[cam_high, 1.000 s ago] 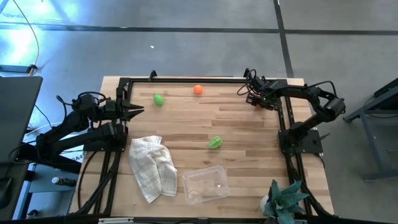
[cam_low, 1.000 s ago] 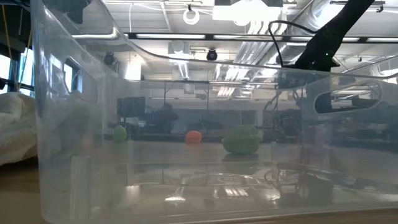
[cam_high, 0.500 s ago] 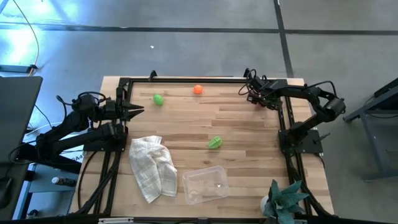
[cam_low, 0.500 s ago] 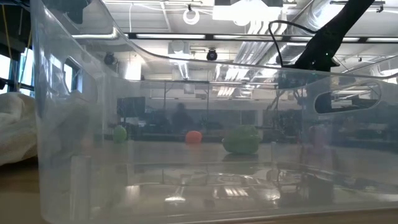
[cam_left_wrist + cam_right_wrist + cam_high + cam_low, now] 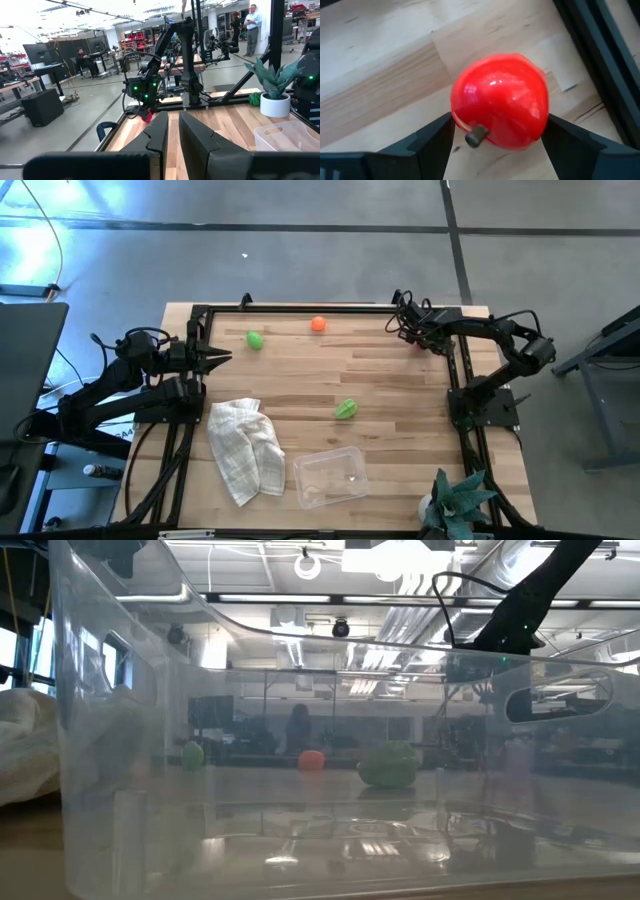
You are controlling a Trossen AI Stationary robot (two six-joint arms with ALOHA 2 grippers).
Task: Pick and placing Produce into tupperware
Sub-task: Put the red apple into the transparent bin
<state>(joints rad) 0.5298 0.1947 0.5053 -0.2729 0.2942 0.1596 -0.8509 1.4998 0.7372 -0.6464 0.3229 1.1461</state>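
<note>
Tupperware (image 5: 329, 476) empty, sits on table (image 5: 400, 400) near edge, just beside white cloth (image 5: 245, 448). Leafy green piece (image 5: 345, 409) near tupperware; round green (image 5: 255, 339) and orange (image 5: 318, 323) well apart from it, at far edge. Right gripper (image 5: 497, 145) opening around red fruit (image 5: 500, 102) at far right corner. Left gripper (image 5: 172, 137) fingers nearly closed, holding nothing, parked left of tupperware.

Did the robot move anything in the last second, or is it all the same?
Only a little changed. The right claw, opening wider around the shiny red toy fruit, crept slightly toward the table's far edge. The left claw stayed put, and the round green ball, small orange fruit, light-green leafy vegetable and clear plastic container did not move.
</note>
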